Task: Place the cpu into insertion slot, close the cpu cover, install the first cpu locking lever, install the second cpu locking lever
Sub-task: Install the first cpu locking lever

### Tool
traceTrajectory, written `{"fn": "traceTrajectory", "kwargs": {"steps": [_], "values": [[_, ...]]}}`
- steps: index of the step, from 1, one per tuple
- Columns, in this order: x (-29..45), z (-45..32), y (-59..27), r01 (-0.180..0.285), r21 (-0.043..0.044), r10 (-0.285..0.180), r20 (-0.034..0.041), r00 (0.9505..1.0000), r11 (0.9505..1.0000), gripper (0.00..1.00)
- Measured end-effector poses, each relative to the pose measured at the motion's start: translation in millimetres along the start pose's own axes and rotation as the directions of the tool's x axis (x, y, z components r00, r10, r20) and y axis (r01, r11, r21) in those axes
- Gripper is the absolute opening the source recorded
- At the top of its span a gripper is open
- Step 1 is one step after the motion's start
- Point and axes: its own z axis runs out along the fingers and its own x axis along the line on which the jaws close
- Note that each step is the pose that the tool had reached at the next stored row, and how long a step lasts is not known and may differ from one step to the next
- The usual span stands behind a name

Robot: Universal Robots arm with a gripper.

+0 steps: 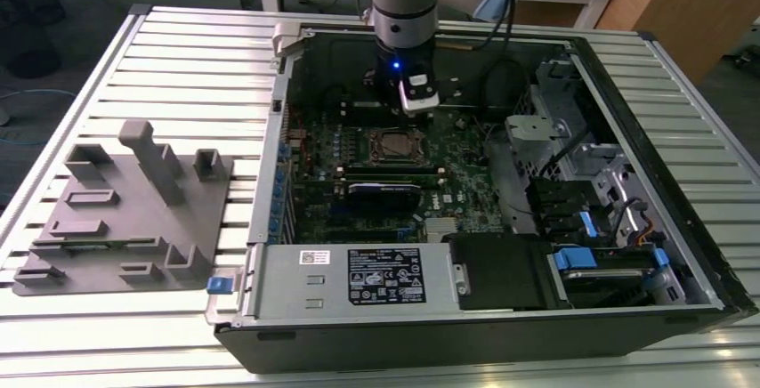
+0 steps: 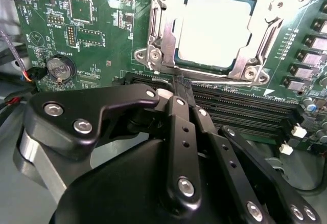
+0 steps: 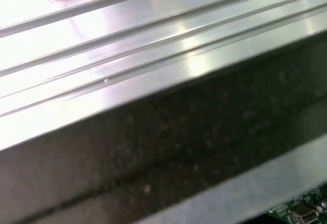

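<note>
Silver cpu [image 2: 214,29] seated under closed cpu cover [image 2: 162,40]; my pincer [image 2: 176,93], pinched empty, must work the locking levers just ahead.

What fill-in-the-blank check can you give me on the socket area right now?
1. The chip sits inside the ____, with the cover lying flat around it.
2. In the second wrist view, the round coin battery sits on the ____ circuit board.
3. In the exterior view, the gripper hangs inside the open computer ____.

Missing words: socket; green; case
</note>
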Motion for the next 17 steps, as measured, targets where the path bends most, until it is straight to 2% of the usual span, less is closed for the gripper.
{"fn": "traceTrajectory", "kwargs": {"steps": [8, 17], "values": [[0.7, 0.3, 1.1, -0.054, 0.0052, 0.054, 0.0079, 0.9985, 0.9986, 0.1], [4.0, 0.8, 5.3, -0.076, 0.0072, 0.076, 0.0113, 0.997, 0.9971, 0.1]]}}
